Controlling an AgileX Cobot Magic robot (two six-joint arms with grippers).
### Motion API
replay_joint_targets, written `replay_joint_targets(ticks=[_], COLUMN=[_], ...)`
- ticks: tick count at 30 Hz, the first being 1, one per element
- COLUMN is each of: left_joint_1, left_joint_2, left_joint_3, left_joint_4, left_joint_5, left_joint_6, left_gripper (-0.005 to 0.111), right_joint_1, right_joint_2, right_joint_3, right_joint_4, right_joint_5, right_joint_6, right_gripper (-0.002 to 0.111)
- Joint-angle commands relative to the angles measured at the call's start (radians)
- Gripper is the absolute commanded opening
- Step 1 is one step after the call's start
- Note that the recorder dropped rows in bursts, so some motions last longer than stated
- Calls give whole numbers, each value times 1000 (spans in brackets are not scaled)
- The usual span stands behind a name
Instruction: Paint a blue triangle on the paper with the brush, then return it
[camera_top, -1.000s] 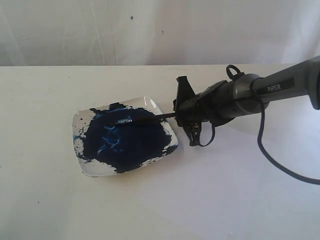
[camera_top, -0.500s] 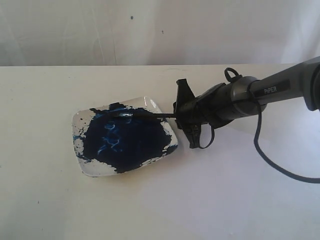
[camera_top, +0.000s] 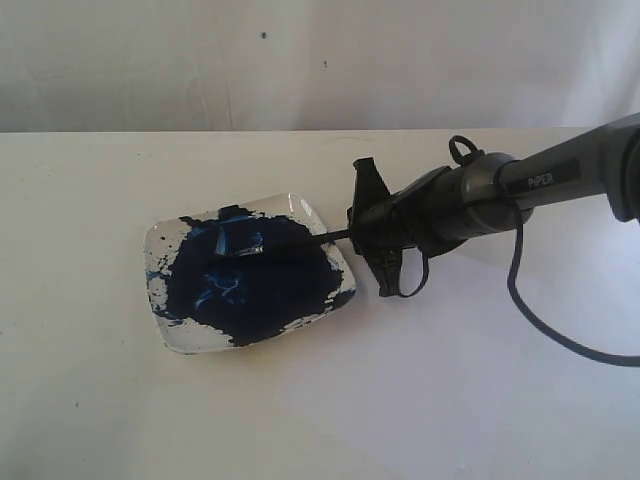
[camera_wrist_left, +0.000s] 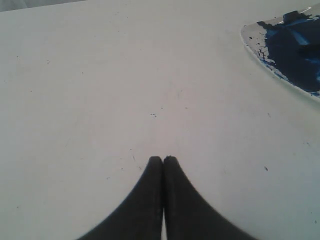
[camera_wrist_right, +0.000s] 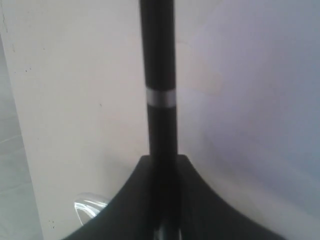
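The right jaws pinch the brush (camera_top: 300, 241) by its handle, with the white band clear of them in the wrist view. The tip lies in the dark paint (camera_top: 260, 290) in the dish (camera_top: 303, 205), left of the arm. Half a second ago the tip sat nearer the far rim. Now it has swung back toward the near side, and the pale streaks in the paint are redrawn. I read this as stirring to load the bristles, so painting has not begun. The paper (camera_top: 460, 380), near and right of the dish, shows no blue triangle. The left jaws are pressed together, empty, above bare surface (camera_wrist_left: 100, 75) left of the dish.
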Motion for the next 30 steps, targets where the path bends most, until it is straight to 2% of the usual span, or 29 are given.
replay_joint_targets(ticks=[1, 6, 9, 12, 15, 17, 19, 21, 25, 28, 30], left_joint_1=[4, 4, 4, 4, 4, 4, 4, 4, 4, 4, 4], left_joint_2=[-2, -2, -2, -2, -2, -2, -2, -2, -2, -2, -2], left_joint_3=[3, 3, 3, 3, 3, 3, 3, 3, 3, 3, 3], left_joint_4=[-10, -10, -10, -10, -10, -10, -10, -10, -10, -10, -10], left_joint_5=[7, 7, 7, 7, 7, 7, 7, 7, 7, 7, 7], left_joint_6=[0, 0, 0, 0, 0, 0, 0, 0, 0, 0, 0], left_gripper=[0, 0, 0, 0, 0, 0, 0, 0, 0, 0, 0], right_joint_1=[1, -1, -1, -1, 1, 3, 6, 21, 73, 117, 146], right_joint_2=[-5, -40, -76, -147, -190, -202, -202, -202, -202, -202, -202], right_joint_3=[-2, -19, -36, -82, -132, -187, -246, -267, -278, -278, -278], right_joint_4=[-7, -14, -23, -33, -47, -67, -66, -62, -58, -36, 48], right_joint_5=[-11, -14, 8, 71, 128, 189, 361, 416, 410, 396, 357], right_joint_6=[-1, -30, -147, -414, -590, -795, -1137, -1275, -1379, -1602, -1778], right_gripper=[5, 5, 5, 5, 5, 5, 5, 5, 5, 5, 5])
